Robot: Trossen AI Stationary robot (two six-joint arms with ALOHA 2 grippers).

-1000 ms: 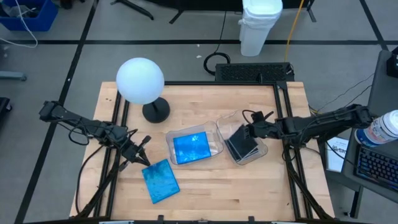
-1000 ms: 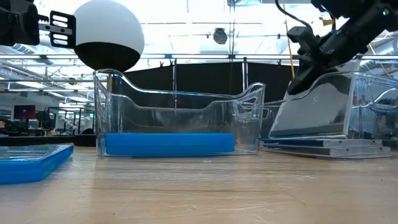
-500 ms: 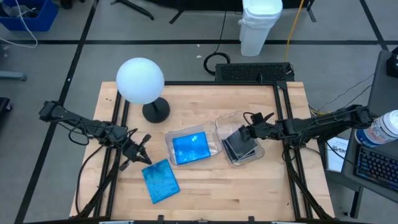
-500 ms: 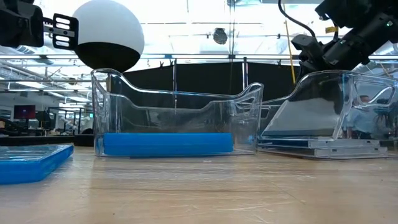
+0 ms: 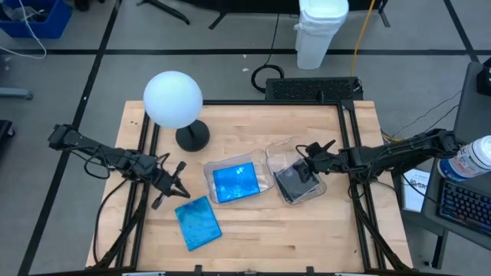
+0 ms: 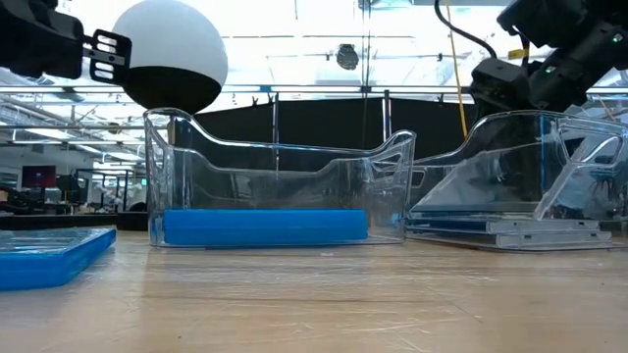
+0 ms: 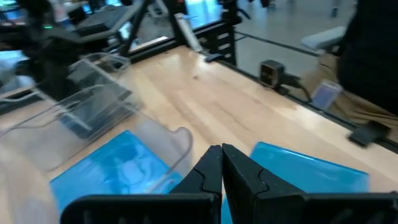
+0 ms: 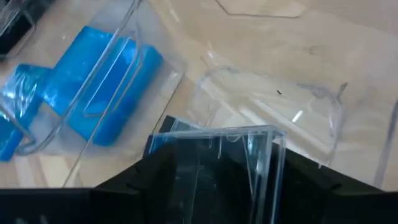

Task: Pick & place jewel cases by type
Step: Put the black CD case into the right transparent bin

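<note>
1. Since the earlier frame: right gripper opened from a clamp on a dark grey square plastic jewel case; case dropped from leaning upright to lying lower inside the clear rectangular plastic bin toward the table's right edge.
2. Right gripper now: fingers spread wide, nothing held, reaching down below that bin's rim. Released case leans at a shallow tilt on the flat grey cases beneath, as seen low across the table.
3. Left gripper: fingers pressed together, empty, hovering near the table's left edge, just beside the loose case below.
4. Translucent bright blue square jewel case: flat on the wooden table, near the front edge, left of centre, outside both bins.
5. Second clear plastic bin, table centre: one blue case flat inside.
6. White globe lamp on black base: toward the back-left corner, clear of the work.
7. Judgement: grey case delivered to its proper bin; loose blue case remaining, evidently due for the centre bin by the left arm.
</note>
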